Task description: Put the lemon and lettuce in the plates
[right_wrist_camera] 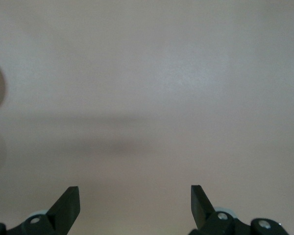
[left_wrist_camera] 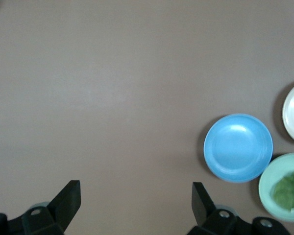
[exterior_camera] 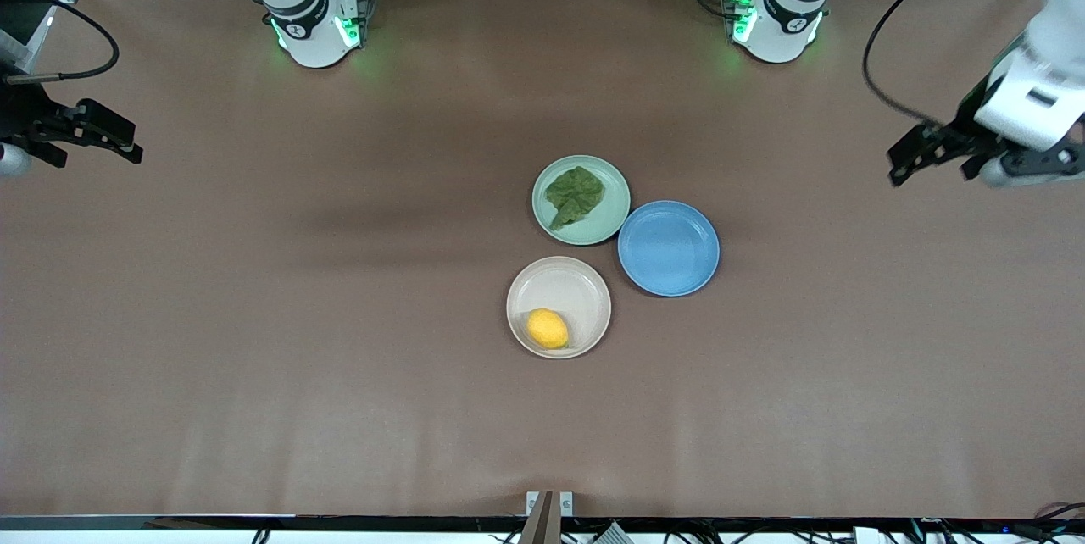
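Both grippers up, jaws apart and empty; task looks done.

My left gripper hangs over the counter at its own end, my right gripper likewise; the left is moving, the right waits. Lettuce lies in the mint plate, lemon in the cream plate close to the rim, blue plate bare. Risk: a nudge could roll the lemon out. No writing readable.

we see two white arms with black joint bands, their round bases glowing green. black cables loop from each. the left end effector and right end effector carry black wedge-shaped fingers spread wide, with small silver screws at their mounts.
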